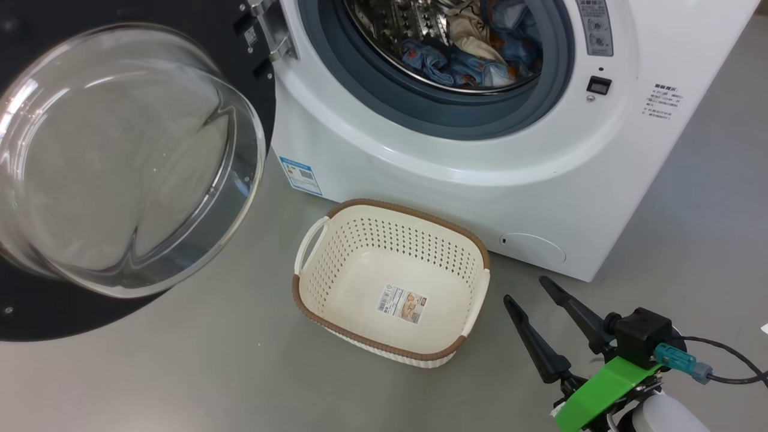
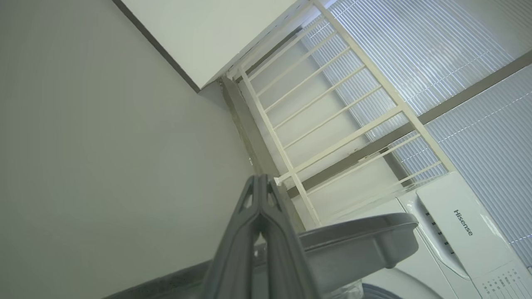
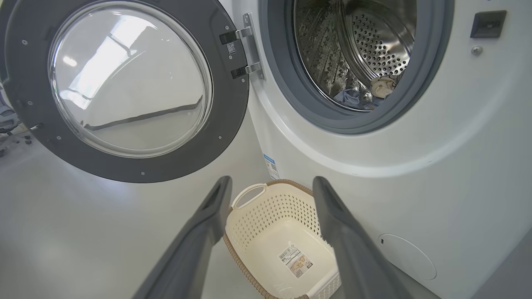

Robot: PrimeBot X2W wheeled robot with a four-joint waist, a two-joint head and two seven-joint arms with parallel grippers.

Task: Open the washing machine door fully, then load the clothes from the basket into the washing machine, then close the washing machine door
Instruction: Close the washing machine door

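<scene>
Shows washing machine door [image 1: 120, 156] swung wide, clothes [image 1: 468, 60] lying inside the washing machine [image 1: 480, 180], basket [image 1: 408, 210] on the floor [image 1: 210, 372] just before it; right gripper [image 1: 525, 288] near basket with fingers apart, left gripper [image 2: 259, 178] pressed tip to tip.

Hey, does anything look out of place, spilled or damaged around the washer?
Nothing stands out. The basket sits upright on the floor, empty apart from its label. The clothes lie inside the washing machine, none caught on the gasket. The washing machine door hangs wide open, glass intact.
</scene>
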